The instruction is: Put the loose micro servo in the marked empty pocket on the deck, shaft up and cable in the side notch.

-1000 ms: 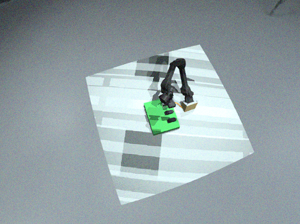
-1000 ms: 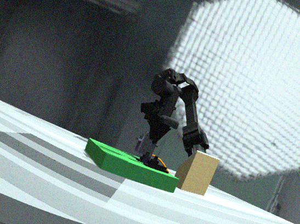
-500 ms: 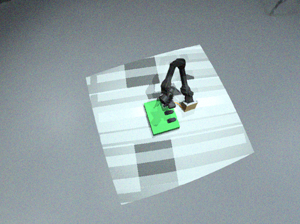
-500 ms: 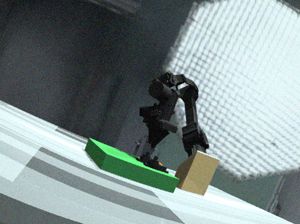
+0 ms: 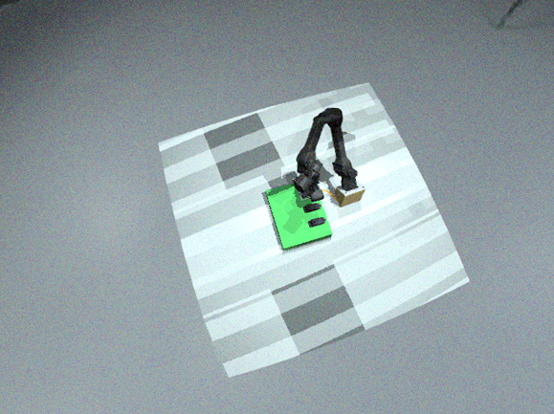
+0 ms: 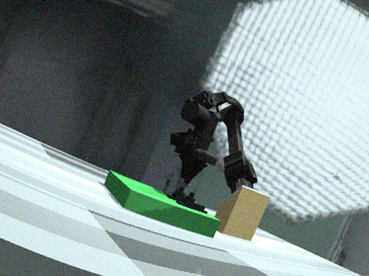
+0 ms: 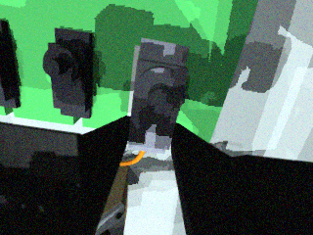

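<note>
My gripper is shut on the loose micro servo, a dark grey block whose round output shaft faces the wrist camera. I hold it low over the green deck, near the deck's corner closest to the arm's base. Its orange cable curls below it between the fingers. The servo and its shadow cover the deck beneath, so the marked pocket is hidden. I cannot tell whether the servo touches the deck.
Two dark servos sit mounted on the deck; they also show in the wrist view. The arm stands on a tan block beside the deck. A grey and white striped mat lies under everything.
</note>
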Motion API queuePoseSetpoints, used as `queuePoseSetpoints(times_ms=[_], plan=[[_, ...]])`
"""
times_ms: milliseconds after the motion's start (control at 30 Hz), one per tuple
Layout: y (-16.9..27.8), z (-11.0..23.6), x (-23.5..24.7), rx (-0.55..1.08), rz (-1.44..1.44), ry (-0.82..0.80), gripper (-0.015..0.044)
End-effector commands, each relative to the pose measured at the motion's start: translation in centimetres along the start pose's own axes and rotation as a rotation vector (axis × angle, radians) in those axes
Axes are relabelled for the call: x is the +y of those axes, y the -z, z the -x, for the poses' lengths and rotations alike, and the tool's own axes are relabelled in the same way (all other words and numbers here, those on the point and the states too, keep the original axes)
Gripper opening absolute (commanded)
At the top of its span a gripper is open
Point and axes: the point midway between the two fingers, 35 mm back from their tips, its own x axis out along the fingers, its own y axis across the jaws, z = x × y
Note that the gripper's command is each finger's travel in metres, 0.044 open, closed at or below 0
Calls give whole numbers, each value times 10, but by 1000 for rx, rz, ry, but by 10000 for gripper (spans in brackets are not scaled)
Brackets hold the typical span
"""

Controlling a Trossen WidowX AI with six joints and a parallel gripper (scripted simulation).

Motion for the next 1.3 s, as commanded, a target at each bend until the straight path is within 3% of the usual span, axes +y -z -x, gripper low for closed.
queuePoseSetpoints(times_ms=[0, 1267], plan=[[0, -3, 0, -5, 5, 2, 0], [0, -38, -1, -5, 5, 3, 0]])
